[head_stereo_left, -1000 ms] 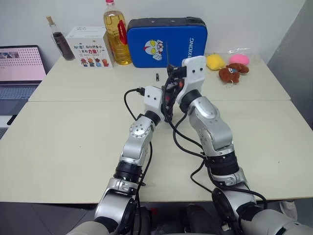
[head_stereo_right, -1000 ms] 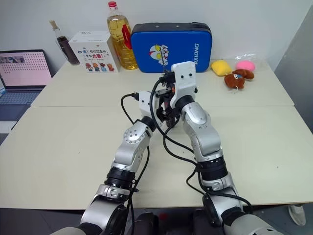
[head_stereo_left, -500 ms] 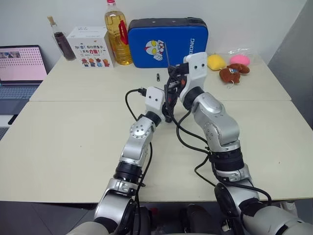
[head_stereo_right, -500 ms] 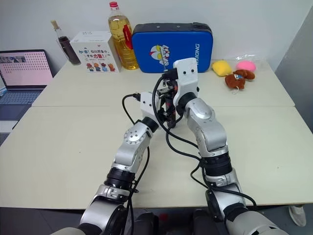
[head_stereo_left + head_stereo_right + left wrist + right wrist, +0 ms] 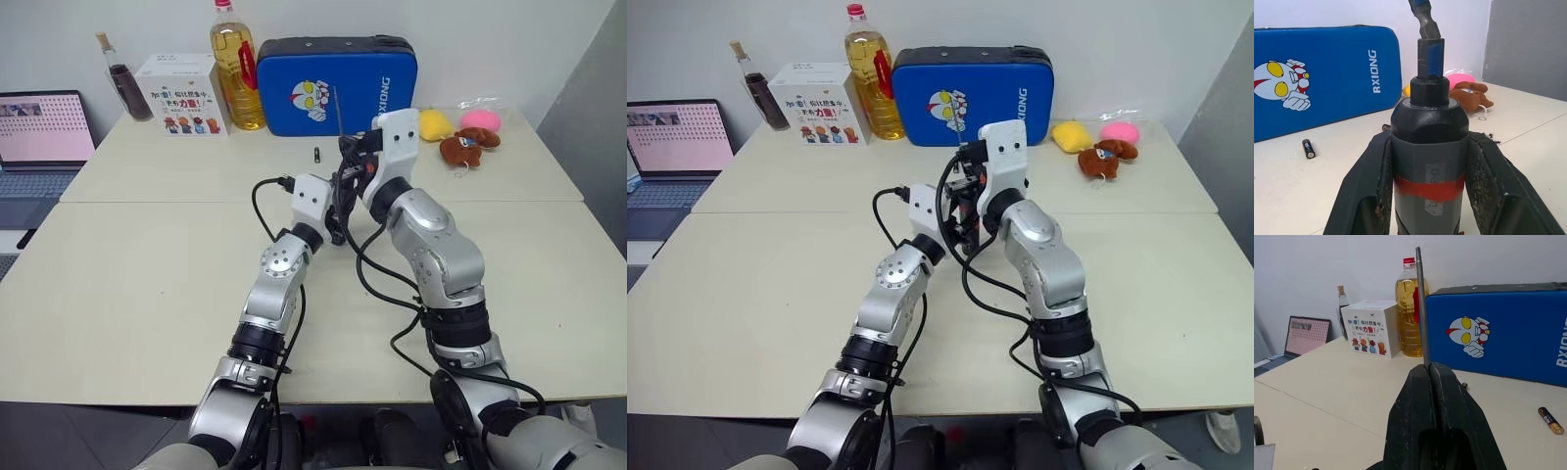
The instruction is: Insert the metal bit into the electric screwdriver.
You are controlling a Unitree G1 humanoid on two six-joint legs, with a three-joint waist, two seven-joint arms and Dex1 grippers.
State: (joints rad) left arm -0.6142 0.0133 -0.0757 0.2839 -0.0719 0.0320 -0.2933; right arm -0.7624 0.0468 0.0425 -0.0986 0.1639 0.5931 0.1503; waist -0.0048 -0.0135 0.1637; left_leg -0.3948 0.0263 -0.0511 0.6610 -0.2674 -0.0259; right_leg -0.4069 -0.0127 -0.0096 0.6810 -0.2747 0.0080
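Observation:
The electric screwdriver (image 5: 1429, 161), dark grey with a red band, stands tip-up between the black fingers of my left gripper (image 5: 1430, 139), which is shut on it. The metal bit (image 5: 1421, 308) is a thin grey rod, and my right gripper (image 5: 1429, 369) is shut on it. In the left wrist view the metal bit's (image 5: 1423, 17) lower end meets the screwdriver's narrow tip at a slight slant. How deep it sits there I cannot tell. Over the table's middle my right gripper (image 5: 347, 163) is just above my left gripper (image 5: 335, 211), with the metal bit (image 5: 336, 108) rising in front of the blue case.
A blue case (image 5: 372, 83), an oil bottle (image 5: 233, 69), a white box (image 5: 179, 93) and a small dark bottle (image 5: 122, 83) line the far edge. A laptop (image 5: 39, 137) sits at the left and plush toys (image 5: 465, 145) at the far right. A small battery (image 5: 316, 154) lies before the case.
My right wrist has tilted a little and its forearm has swung slightly outward. Both grippers stay where they were, each with the same grip.

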